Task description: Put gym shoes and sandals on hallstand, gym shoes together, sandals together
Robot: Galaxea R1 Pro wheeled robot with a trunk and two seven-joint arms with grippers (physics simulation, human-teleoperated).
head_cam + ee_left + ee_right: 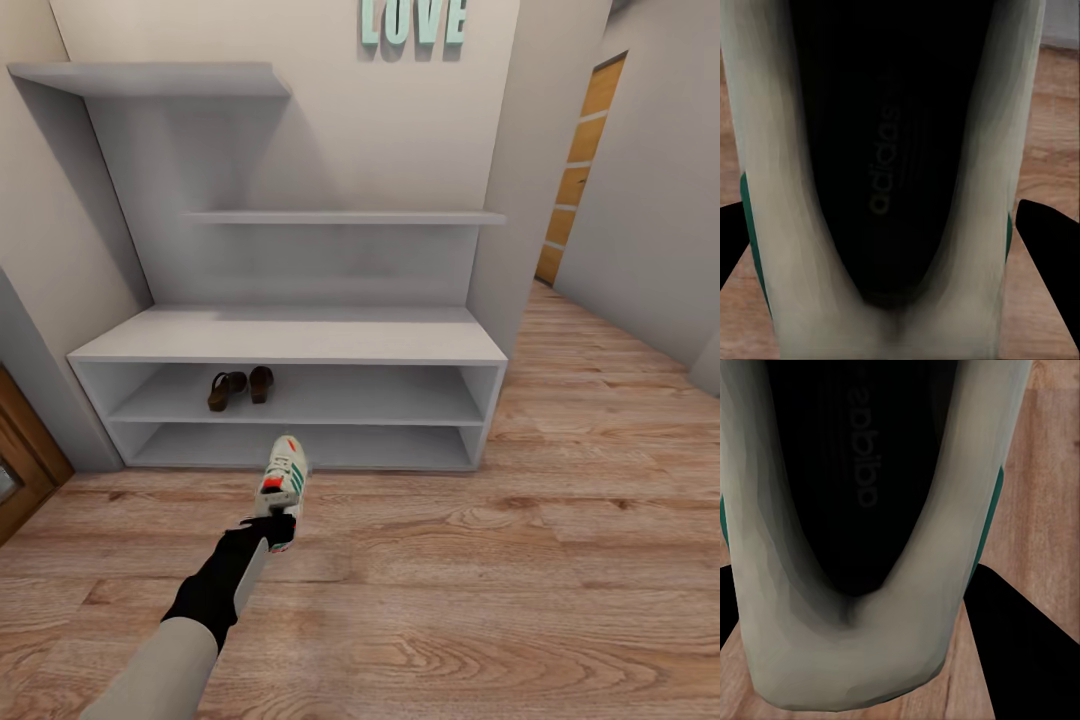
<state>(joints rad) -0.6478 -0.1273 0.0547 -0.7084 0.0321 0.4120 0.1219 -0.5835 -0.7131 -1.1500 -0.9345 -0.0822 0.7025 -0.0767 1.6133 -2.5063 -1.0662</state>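
A cream-white gym shoe (283,475) with green stripes hangs just above the corridor floor (550,560), its toe towards the hallstand (300,335). My left gripper (270,525) is shut on its heel. In the left wrist view that shoe's (900,150) dark opening sits between the black fingers (1046,232). The right wrist view has a second gym shoe (870,585) up close, with my right gripper (870,637) shut on its heel above the wood planks. Both brown sandals (227,389) (261,383) lie side by side on the left part of the bench's upper open shelf.
The hallstand's bench top, bottom shelf and two stepped upper shelves (340,217) are bare. "LOVE" letters (413,20) hang on the wall above. A wooden door (25,450) stands at the far left. The corridor runs on to the right towards another wooden door (580,170).
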